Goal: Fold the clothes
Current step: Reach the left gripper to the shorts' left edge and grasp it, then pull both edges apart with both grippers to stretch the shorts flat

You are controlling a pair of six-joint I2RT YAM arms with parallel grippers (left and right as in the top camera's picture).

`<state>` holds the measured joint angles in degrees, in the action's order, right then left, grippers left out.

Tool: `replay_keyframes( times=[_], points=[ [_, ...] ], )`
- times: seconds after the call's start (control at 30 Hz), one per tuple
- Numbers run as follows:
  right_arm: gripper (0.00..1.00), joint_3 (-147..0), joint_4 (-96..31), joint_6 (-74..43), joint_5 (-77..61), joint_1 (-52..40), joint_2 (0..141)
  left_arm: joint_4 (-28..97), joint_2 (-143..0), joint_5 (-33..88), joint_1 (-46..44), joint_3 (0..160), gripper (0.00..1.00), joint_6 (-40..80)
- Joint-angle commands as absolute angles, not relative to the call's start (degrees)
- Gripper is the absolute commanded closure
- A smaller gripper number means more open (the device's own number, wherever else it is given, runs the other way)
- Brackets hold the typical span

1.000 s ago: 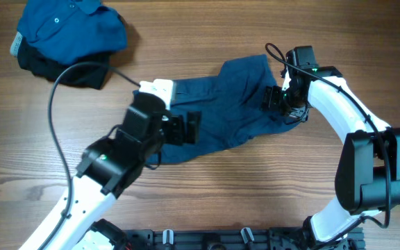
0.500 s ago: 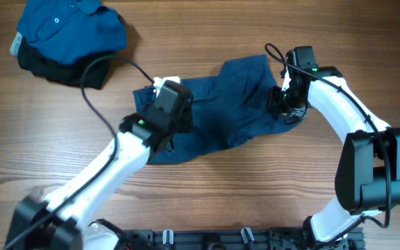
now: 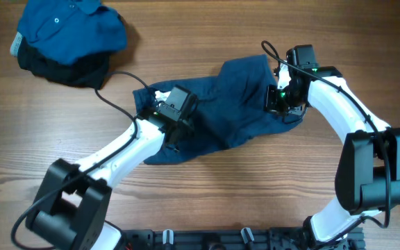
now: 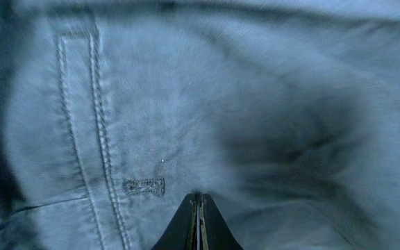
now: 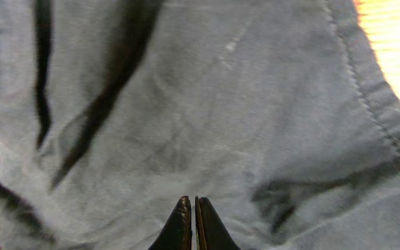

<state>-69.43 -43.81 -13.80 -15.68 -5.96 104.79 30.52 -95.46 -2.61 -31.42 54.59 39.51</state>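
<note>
A crumpled dark blue garment (image 3: pixel 231 104) lies across the middle of the wooden table. My left gripper (image 3: pixel 179 114) rests on its left part, near a stitched seam and bar tack (image 4: pixel 144 185). In the left wrist view the gripper (image 4: pixel 198 198) is shut, its tips pinching the blue fabric (image 4: pixel 207 90). My right gripper (image 3: pixel 278 97) is down on the garment's right end. In the right wrist view it (image 5: pixel 192 201) is shut too, tips nipped into the cloth (image 5: pixel 186 104) close to the hemmed edge (image 5: pixel 373 90).
A folded blue shirt (image 3: pixel 71 28) lies on a black garment (image 3: pixel 61 68) at the back left corner. The left arm's black cable (image 3: pixel 117 76) loops over the table near that pile. Bare wood (image 5: pixel 398 42) shows just beyond the hem.
Both grippers have gone from open to shut on the garment. The left arm came down onto the garment's left part; the right arm barely moved.
</note>
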Motion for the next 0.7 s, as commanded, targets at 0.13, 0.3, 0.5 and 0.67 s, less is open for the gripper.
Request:
replay_keyframes(
  times=[0.13, 0.3, 0.5, 0.67],
  points=[
    [0.96, -68.86, -42.33, -11.97, -20.64, -6.17, 105.56, 26.87, -100.64, 3.90, -31.16, 54.98, 0.96, 44.45],
    [0.96, -68.82, -42.00, -11.94, -21.21, -6.94, 105.62, 26.50, -101.95, 5.52, -31.16, 54.98, 0.96, 44.38],
    [0.94, -65.17, -37.23, -12.12, -21.23, -7.11, 106.02, 27.88, -102.02, 5.50, -31.07, 54.98, 0.95, 44.31],
    [0.94, -62.52, -33.93, -12.16, -20.93, -7.11, 107.37, 28.84, -102.02, 5.23, -30.72, 54.98, 0.93, 43.75]
  ],
)
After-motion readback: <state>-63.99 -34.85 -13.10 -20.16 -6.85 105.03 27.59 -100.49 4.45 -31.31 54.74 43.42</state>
